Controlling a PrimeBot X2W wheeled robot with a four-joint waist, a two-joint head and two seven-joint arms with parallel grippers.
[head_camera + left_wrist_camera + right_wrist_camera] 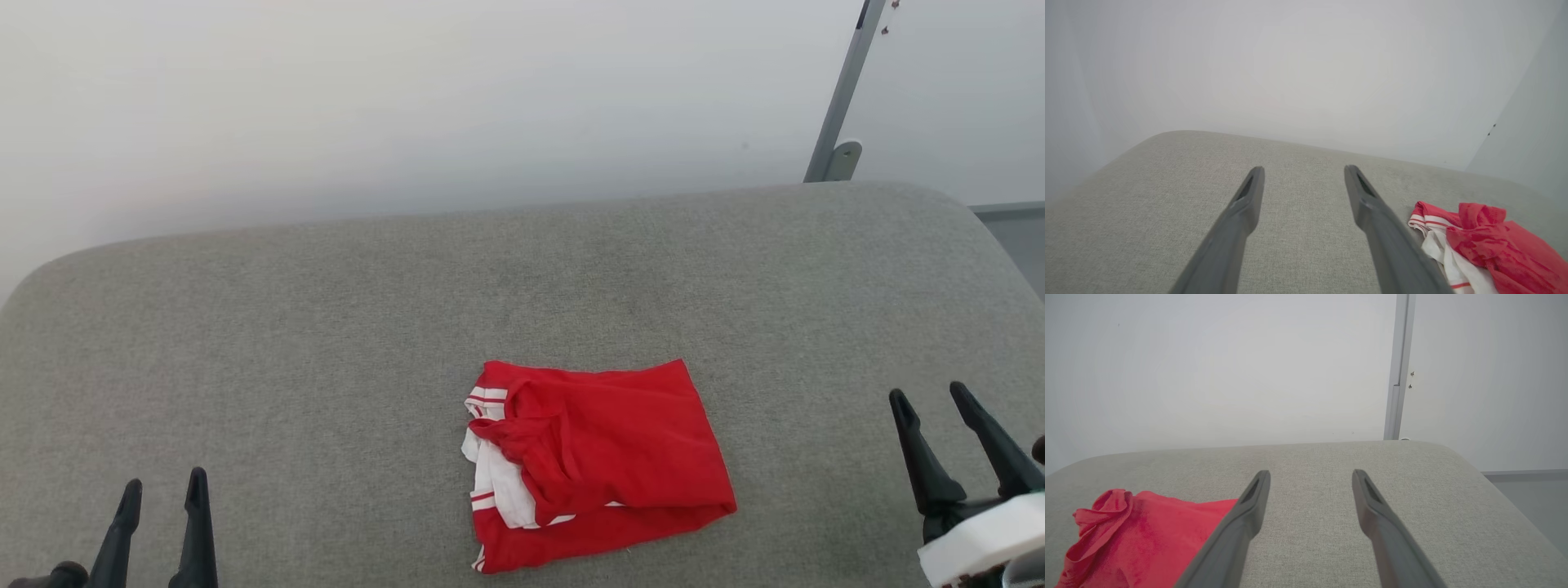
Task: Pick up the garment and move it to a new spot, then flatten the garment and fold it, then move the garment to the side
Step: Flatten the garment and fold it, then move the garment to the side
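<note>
**A:** Where is the garment (604,457)?

**B:** It lies on the grey fabric-covered bench (326,327), folded into a rough rectangle. In the head view it is a little right of the middle and toward the near edge. The top layer is red. White sleeve cloth with red-and-white striped trim pokes out along its left side, and a rumpled red fold sits bunched on top near that side.

**A:** Is anything gripping it?

**B:** No, both arms are well apart from it. The left pincer (163,482) is at the lower left of the head view, fingers spread with nothing between them. The right pincer (928,394) is at the lower right, also spread and empty. It leans slightly to the left, with its white wrist housing below.

**A:** And the wrist cameras?

**B:** From the left wrist, the left pincer (1304,169) stands wide over bare bench cloth. The garment (1486,241) shows at the lower right, striped trim and white sleeve nearest. From the right wrist, the right pincer (1311,473) is just as wide. The garment (1147,535) is at the lower left, its edge partly hidden behind one finger.

**A:** What's past the bench?

**B:** A pale wall (408,98) and a grey metal post (845,90) rising behind the far right corner.
</note>
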